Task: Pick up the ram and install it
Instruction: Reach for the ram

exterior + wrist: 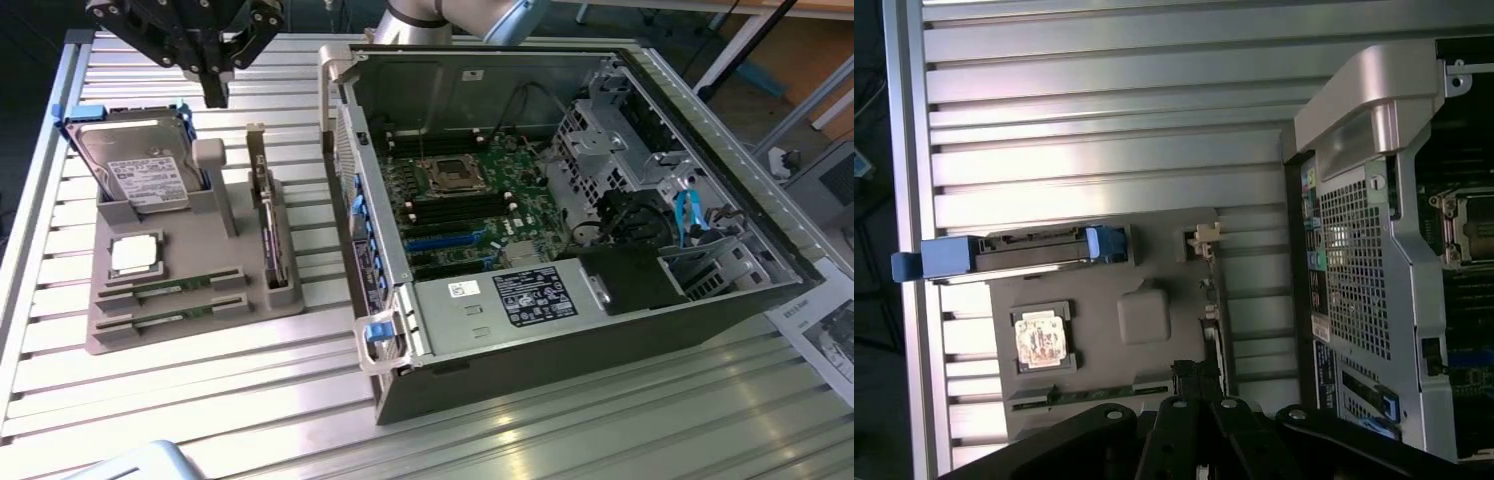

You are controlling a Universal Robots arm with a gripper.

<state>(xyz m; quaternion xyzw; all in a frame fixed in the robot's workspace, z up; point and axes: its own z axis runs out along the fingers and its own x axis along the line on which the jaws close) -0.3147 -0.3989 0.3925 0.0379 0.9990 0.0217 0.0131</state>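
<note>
at the left, the ram (171, 288) lies in a near slot of the gray tray (200, 250), one of two alike. the end effector (214, 95) hangs clenched and empty above the tray's far end. a descent could clip the hard drive (134, 165) or the upright card (267, 220). to the right, the case wall (350, 150) hems in the open bench (300, 90).

Robotics lab / assembly test cell. Evid.: slatted alu. bench top (561, 430) w/ framed edges; industrial robot arm (447, 15) at far side of bench. Opened PC tower (561, 370) laid on side, panel off, motherboard (467, 200) exposed. Grey purpose-made fixture (200, 250) beside tower, w/ slots presenting hard drive (134, 170), CPU (134, 256), ram (171, 290). Backgr., exterior view's right: wooden worktop (787, 45) on metal legs; printed sheet (821, 330) at bench edge. No domestic furnishings noted.
</note>
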